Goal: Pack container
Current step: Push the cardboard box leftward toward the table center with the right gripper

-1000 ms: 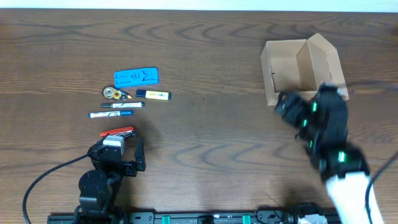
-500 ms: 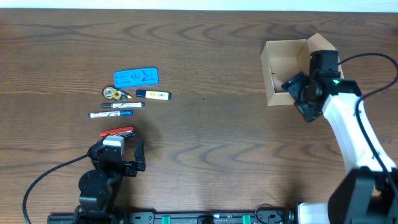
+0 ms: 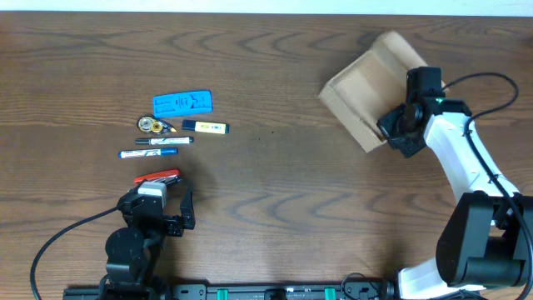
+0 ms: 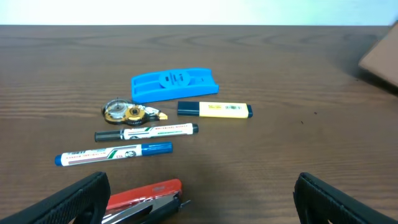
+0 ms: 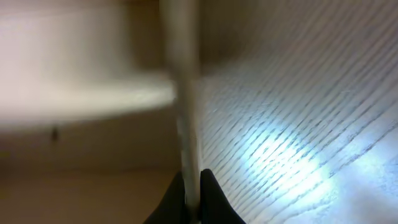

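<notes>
Right tool (image 3: 396, 127) clamps the tilted container (image 3: 362, 83) wall; left tool (image 4: 208, 196), apart, sits near the markers (image 4: 146, 132).

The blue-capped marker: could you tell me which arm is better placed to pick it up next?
Left. The left gripper is open close to the blue-capped marker, while the right gripper is clamped on the cardboard box, far from it.

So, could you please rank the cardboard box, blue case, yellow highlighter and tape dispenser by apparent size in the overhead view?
1. cardboard box, by far the largest.
2. blue case.
3. yellow highlighter and tape dispenser: too alike to rank, one longer, the other wider.
</notes>
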